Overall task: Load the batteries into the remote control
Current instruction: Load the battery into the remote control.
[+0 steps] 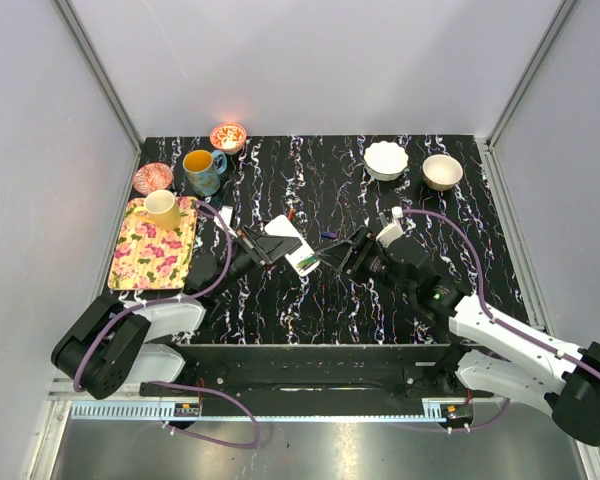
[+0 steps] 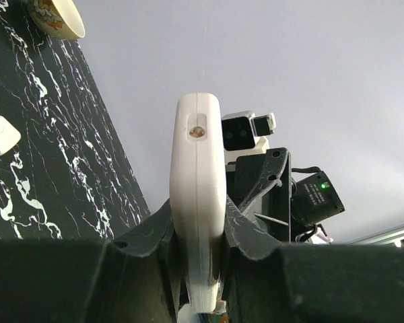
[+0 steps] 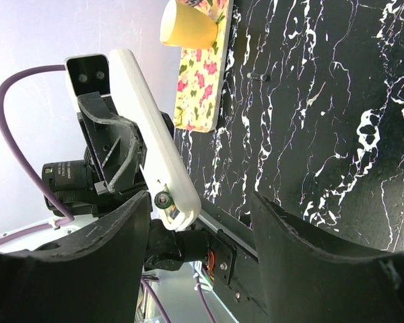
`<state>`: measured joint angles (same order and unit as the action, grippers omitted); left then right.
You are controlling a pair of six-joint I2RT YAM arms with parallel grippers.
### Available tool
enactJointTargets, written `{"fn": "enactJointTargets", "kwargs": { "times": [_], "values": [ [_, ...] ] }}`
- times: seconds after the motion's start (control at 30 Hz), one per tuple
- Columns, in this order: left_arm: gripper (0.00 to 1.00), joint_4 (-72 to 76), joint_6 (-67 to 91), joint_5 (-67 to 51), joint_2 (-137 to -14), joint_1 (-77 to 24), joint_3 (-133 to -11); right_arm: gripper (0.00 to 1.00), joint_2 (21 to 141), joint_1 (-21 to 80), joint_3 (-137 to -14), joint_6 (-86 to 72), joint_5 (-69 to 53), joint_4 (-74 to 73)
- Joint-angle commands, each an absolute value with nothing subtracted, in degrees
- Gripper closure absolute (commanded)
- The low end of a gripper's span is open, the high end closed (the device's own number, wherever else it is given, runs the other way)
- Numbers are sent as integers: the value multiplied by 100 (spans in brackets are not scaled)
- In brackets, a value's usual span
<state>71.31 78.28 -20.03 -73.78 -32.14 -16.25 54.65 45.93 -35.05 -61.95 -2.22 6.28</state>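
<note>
Closest to the left wrist camera, the left claw [image 2: 198, 232] is clenched on the remote control [image 2: 198, 175], with one of its fingers [image 2: 145, 237] pressed against each flat face. The white handset is seen edge-on and projects past the fingertips. A small round brown dot shows on its far end. The grasped end is visible between the fingers.

Position, top view: the remote control [image 1: 288, 245] is near the middle of the bench [image 1: 320, 310], slightly left of centre, and the left claw [image 1: 264, 243] grips it from the left. A green patch shows at the handset's near end. The wrist views show the handset tilted and lifted off the bench.

The right claw [image 1: 332, 257] is just right of the handset and apart from it. In the right wrist view the right claw [image 3: 199, 202] is released, its two fingers [image 3: 323, 262] spread wide. The remote control [image 3: 145, 128] stands ahead of them, with a small round metallic part at its lower end.

Other items on the bench:
- a floral tray [image 1: 145, 260] at the left edge, carrying a yellow cup [image 1: 162, 208];
- a blue mug [image 1: 202, 171], a pink patterned bowl [image 1: 153, 177] and an orange bowl [image 1: 228, 136] at the far left corner;
- a white bowl [image 1: 386, 160] and a beige bowl [image 1: 442, 171] at the far right;
- a small white square piece [image 1: 225, 215] just right of the tray;
- a small dark item [image 1: 327, 236] between the two claws, too small to identify.
</note>
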Motion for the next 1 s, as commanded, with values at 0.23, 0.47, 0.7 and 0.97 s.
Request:
{"fn": "enactJointTargets", "kwargs": {
  "times": [0.23, 0.47, 0.7, 0.97],
  "values": [
    [100, 8789, 7796, -1846, -7189, -3234, -1635, 35, 5493, 4465, -3419, -6284, -360, 940],
    [100, 8789, 7717, -1793, -7251, -3234, -1556, 31, 5248, 4439, -3323, -6293, -343, 1282],
    [100, 8877, 7734, -1767, -7286, -3234, -1564, 32, 5308, 4342, -3129, -6618, -553, 1529],
    [100, 8868, 7743, -1749, -7225, -3234, -1573, 33, 5555, 4315, -3041, -6785, -808, 1784]
  ]
}}
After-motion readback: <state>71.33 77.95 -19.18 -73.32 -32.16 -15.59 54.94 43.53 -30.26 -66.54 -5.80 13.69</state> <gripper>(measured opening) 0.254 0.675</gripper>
